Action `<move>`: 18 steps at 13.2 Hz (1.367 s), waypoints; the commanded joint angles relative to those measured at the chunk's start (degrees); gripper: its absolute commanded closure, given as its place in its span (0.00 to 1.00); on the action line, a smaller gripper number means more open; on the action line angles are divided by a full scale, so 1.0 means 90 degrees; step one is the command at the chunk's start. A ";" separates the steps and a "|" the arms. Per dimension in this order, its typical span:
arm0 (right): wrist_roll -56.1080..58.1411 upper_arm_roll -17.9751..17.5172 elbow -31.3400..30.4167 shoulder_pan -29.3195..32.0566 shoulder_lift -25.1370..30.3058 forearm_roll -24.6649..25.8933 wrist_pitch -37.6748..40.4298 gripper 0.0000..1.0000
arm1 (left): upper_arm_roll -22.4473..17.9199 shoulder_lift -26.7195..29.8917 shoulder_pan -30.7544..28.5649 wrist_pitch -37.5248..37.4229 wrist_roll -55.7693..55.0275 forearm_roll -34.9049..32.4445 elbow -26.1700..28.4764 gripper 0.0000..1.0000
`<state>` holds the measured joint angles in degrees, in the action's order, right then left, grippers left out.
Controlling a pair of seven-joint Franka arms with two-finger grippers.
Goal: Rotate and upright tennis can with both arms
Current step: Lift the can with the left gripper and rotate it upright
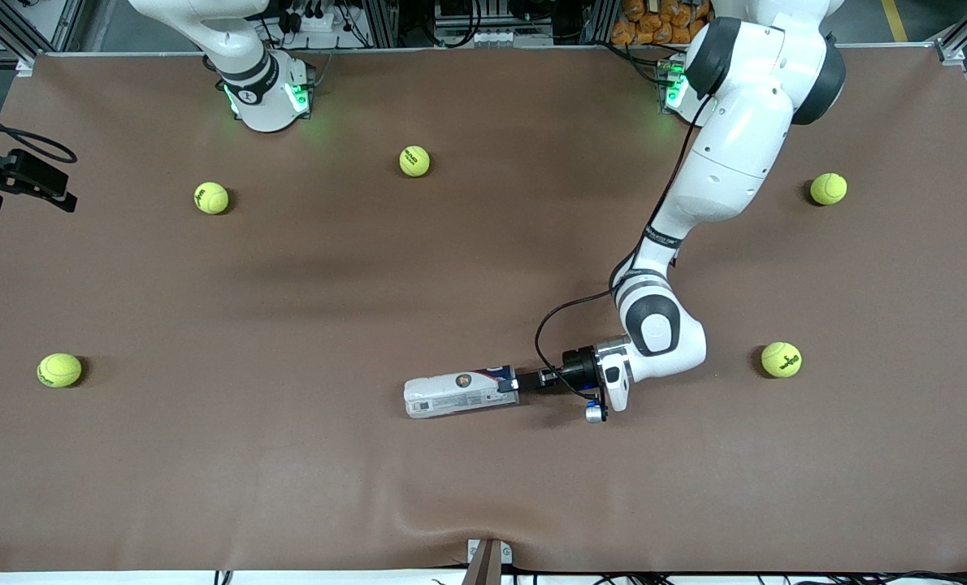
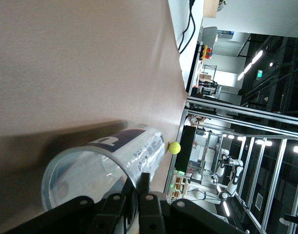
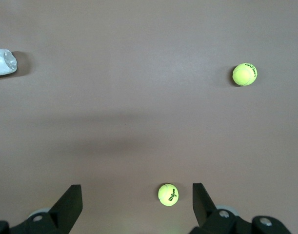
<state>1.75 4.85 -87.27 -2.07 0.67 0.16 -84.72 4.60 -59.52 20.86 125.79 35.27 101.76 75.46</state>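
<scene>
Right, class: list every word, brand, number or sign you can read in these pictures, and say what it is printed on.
"Wilson": tennis ball under the right gripper.
Tennis can label, gripped by the left gripper: logo and small print too blurred to read.
Other balls' dark print: too small to read.

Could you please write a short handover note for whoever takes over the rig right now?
Left gripper: jaws shut on the rim at the open end of the tennis can, low over the table.
Right gripper: jaws open, holding nothing, waiting high above the table near its base.
The tennis can lies on its side, among five loose tennis balls.
Done: first grasp.
Left: rotate the can, bring in the right arm, stand the can upright.
</scene>
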 commanded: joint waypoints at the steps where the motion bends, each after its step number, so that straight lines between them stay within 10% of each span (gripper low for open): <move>1: 0.0098 -0.0050 0.0097 0.0074 -0.0036 -0.0008 0.0028 0.00 | -0.0071 0.0206 0.0017 0.0037 0.0027 0.0071 -0.0064 1.00; 13: 0.0098 -0.0050 0.0097 0.0064 -0.0045 -0.0008 0.0018 0.00 | -0.0169 0.1632 0.0231 0.0290 -0.3058 -0.1979 0.0024 1.00; 18: 0.0098 -0.0050 0.0097 0.0064 -0.0045 0.0002 0.0018 0.00 | -0.0159 0.1984 0.0827 0.0662 -0.5574 -0.4260 -0.0034 1.00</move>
<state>1.82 4.80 -87.26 -2.07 0.63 0.16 -84.77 3.54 -44.14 26.81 130.61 -7.28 70.15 73.84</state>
